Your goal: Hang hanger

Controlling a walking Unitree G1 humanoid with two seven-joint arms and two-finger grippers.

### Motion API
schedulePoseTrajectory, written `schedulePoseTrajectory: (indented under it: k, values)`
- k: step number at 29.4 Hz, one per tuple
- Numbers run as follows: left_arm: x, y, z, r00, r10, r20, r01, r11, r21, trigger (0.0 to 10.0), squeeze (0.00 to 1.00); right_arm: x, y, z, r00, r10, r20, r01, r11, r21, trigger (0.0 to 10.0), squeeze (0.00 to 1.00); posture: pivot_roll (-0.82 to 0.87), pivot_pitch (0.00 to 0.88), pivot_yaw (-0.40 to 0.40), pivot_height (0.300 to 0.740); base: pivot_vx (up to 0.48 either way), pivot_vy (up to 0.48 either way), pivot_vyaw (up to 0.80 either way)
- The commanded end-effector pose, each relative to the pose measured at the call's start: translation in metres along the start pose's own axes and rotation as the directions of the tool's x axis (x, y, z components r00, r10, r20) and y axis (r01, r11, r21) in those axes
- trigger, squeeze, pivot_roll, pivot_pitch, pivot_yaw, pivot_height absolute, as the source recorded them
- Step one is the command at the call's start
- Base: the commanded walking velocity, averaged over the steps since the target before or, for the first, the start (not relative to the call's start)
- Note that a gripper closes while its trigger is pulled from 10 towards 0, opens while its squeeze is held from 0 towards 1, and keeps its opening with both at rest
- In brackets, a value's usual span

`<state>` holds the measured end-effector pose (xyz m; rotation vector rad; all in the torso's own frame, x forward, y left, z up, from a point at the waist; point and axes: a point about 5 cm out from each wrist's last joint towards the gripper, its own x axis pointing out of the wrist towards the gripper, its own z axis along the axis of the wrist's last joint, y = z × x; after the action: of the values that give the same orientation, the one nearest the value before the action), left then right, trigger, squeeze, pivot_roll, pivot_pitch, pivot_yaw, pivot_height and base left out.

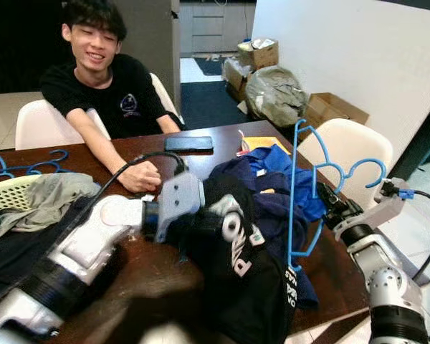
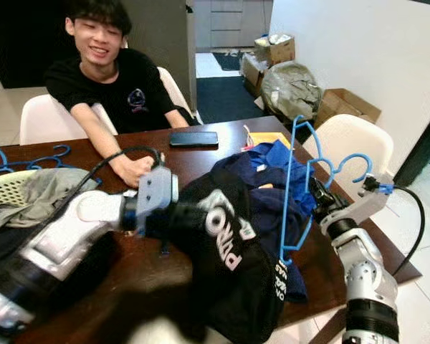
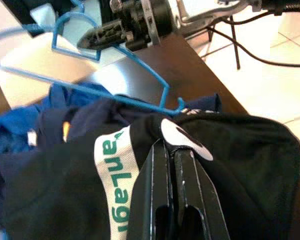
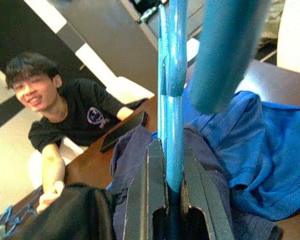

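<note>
Brown table (image 1: 165, 272), blue hanger (image 1: 295, 201) upright, hook rightward

Dark brown wooden table (image 1: 165, 276); black phone (image 1: 188, 143) flat at its far edge; blue and navy clothes (image 1: 272, 190) heaped right of phone; spare blue hangers (image 1: 25, 166) far left of phone; person's forearm (image 1: 118, 161) resting just left of phone.

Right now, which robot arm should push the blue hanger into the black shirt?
Probably the right. The right gripper is shut on the blue hanger, holding it upright beside the black shirt. The left gripper is busy pinching that shirt.
</note>
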<state>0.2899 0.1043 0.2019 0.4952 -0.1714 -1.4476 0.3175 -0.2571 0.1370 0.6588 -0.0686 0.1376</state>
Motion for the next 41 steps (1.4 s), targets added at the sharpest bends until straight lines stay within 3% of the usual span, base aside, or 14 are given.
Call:
schedulePoseTrajectory:
  k: [1, 7, 12, 15, 19, 20, 24, 26, 28, 32, 36, 37, 38, 41]
  values:
    - [-0.005, -0.001, 0.019, 0.995, -0.078, 0.056, 0.081, 0.996, -0.048, 0.0, 0.00, 0.001, 0.000, -0.002, 1.000, -0.002, 0.013, 0.002, 1.000, 0.017, 10.0, 0.00, -0.04, 0.000, -0.018, 0.740, 0.000, 0.000, 0.00]
    - [-0.020, 0.009, 0.061, 0.968, -0.089, 0.236, 0.121, 0.985, -0.124, 0.0, 0.00, 0.002, 0.000, -0.004, 1.000, -0.002, 0.017, 0.002, 1.000, 0.025, 10.0, 0.00, -0.04, 0.000, -0.017, 0.740, 0.000, 0.000, 0.00]
    - [-0.045, 0.034, 0.115, 0.866, 0.018, 0.500, 0.125, 0.960, -0.252, 0.0, 0.00, 0.003, 0.000, -0.005, 1.000, -0.002, 0.021, 0.001, 0.999, 0.038, 10.0, 0.00, -0.03, 0.000, -0.013, 0.740, 0.000, 0.000, 0.00]
    - [-0.048, 0.038, 0.114, 0.860, 0.033, 0.509, 0.134, 0.948, -0.288, 0.0, 0.00, 0.003, 0.000, -0.006, 1.000, -0.002, 0.023, 0.001, 0.999, 0.041, 10.0, 0.00, -0.03, 0.000, -0.010, 0.740, 0.000, 0.000, 0.00]
    - [-0.044, 0.051, 0.069, 0.925, 0.174, 0.339, 0.015, 0.872, -0.489, 0.0, 0.00, 0.003, 0.000, -0.006, 1.000, -0.003, 0.025, 0.002, 0.999, 0.040, 10.0, 0.00, -0.03, 0.000, -0.010, 0.740, 0.000, 0.000, 0.00]
    - [-0.040, 0.059, 0.022, 0.945, 0.296, 0.141, -0.142, 0.756, -0.638, 0.0, 0.00, 0.003, -0.001, -0.006, 1.000, -0.004, 0.025, 0.003, 0.999, 0.040, 10.0, 0.00, -0.03, 0.000, -0.010, 0.740, 0.000, 0.000, 0.00]
    - [-0.039, 0.055, -0.020, 0.938, 0.344, -0.051, -0.279, 0.659, -0.698, 0.0, 0.00, 0.003, -0.001, -0.007, 1.000, -0.005, 0.025, 0.004, 0.999, 0.039, 10.0, 0.00, -0.03, 0.000, -0.008, 0.740, 0.000, 0.000, 0.00]
    - [-0.041, 0.036, -0.071, 0.893, 0.343, -0.292, -0.443, 0.553, -0.706, 0.0, 0.00, 0.003, -0.002, -0.007, 1.000, -0.004, 0.025, 0.003, 0.999, 0.037, 10.0, 0.00, -0.04, 0.000, -0.004, 0.740, 0.000, 0.000, 0.00]
    - [-0.043, 0.027, -0.090, 0.864, 0.329, -0.380, -0.502, 0.516, -0.694, 0.0, 0.00, 0.003, -0.002, -0.007, 1.000, -0.004, 0.025, 0.003, 0.999, 0.036, 10.0, 0.00, -0.04, 0.000, -0.004, 0.740, 0.000, 0.000, 0.00]
    - [-0.054, -0.002, -0.143, 0.691, 0.345, -0.635, -0.723, 0.338, -0.603, 0.0, 0.00, 0.002, -0.003, -0.006, 1.000, -0.005, 0.028, 0.004, 1.000, 0.031, 10.0, 0.00, -0.05, 0.000, -0.005, 0.740, 0.000, 0.000, 0.00]
    - [-0.053, 0.001, -0.144, 0.652, 0.375, -0.659, -0.753, 0.419, -0.507, 1.3, 0.00, 0.002, -0.003, -0.005, 1.000, -0.006, 0.028, 0.005, 1.000, 0.030, 10.0, 0.00, -0.05, 0.000, -0.008, 0.740, 0.000, 0.000, 0.00]
    - [-0.049, 0.003, -0.142, 0.649, 0.389, -0.654, -0.750, 0.471, -0.464, 2.8, 0.00, 0.001, -0.003, -0.005, 1.000, -0.006, 0.027, 0.005, 1.000, 0.030, 10.0, 0.00, -0.04, 0.000, -0.010, 0.740, 0.000, 0.000, 0.00]
    - [-0.042, 0.009, -0.134, 0.668, 0.422, -0.612, -0.730, 0.532, -0.430, 6.7, 0.00, 0.001, -0.003, -0.005, 1.000, -0.005, 0.026, 0.004, 1.000, 0.030, 10.0, 0.00, -0.03, 0.000, -0.013, 0.740, 0.000, 0.000, 0.00]
    - [-0.030, 0.020, -0.119, 0.702, 0.476, -0.530, -0.701, 0.594, -0.395, 7.3, 0.00, 0.001, -0.003, -0.005, 1.000, -0.003, 0.025, 0.003, 1.000, 0.030, 10.0, 0.00, -0.03, 0.000, -0.011, 0.740, 0.000, 0.000, 0.00]
